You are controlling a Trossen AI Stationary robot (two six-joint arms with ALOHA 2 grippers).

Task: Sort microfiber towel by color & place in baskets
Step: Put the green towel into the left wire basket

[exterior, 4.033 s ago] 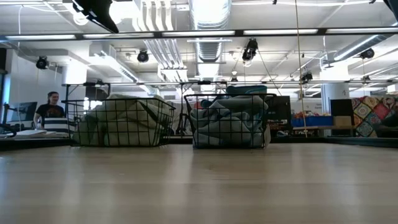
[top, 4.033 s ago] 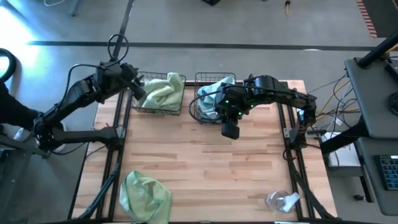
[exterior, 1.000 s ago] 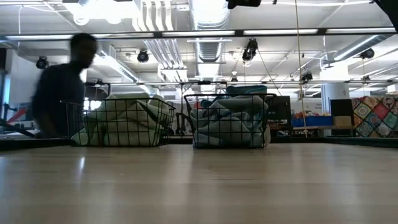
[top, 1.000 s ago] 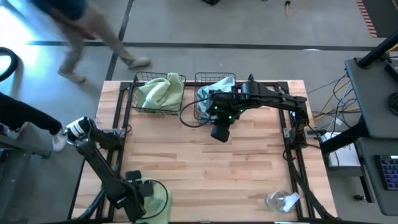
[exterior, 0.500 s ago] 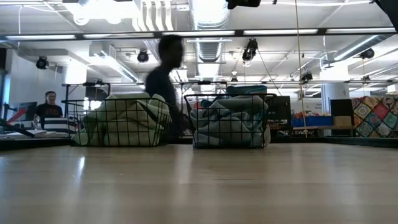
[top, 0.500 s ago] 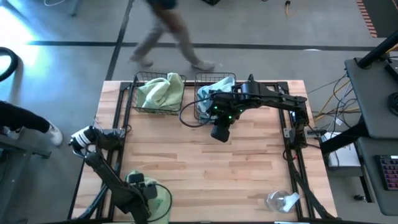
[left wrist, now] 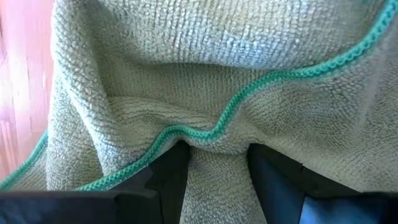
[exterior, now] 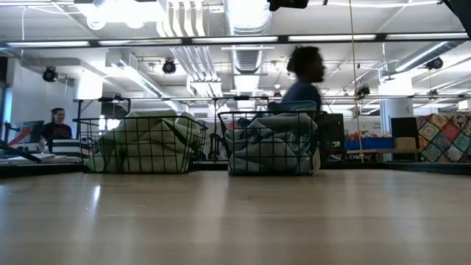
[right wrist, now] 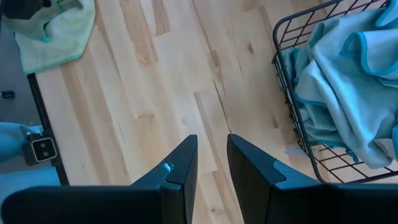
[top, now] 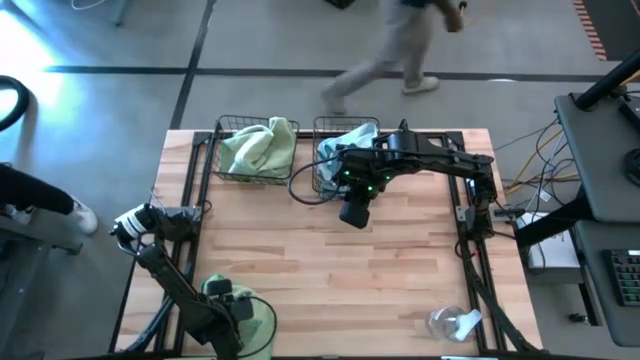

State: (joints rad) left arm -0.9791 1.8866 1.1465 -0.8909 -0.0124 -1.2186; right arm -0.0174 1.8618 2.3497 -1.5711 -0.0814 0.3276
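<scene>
The table (top: 330, 270) is bare wood down its middle, and behind it a person (top: 400, 45) walks across the floor. The right arm (top: 440, 160) reaches across the far half, its claw (right wrist: 210, 163) hanging over open boards just beside the right basket (top: 325, 180); its fingers stand a little apart with nothing between them. That basket holds blue-grey towels (top: 345, 145); the left basket (top: 228, 128), close alongside, holds green towels (top: 258, 148). The left basket runs its long side along the table's far edge, the right one its short side. At the near left corner lies a crumpled green towel (top: 258, 325), no clear long axis. The left claw (left wrist: 214, 165) is down on it, fingers spread, a fold of cloth bunched between them.
</scene>
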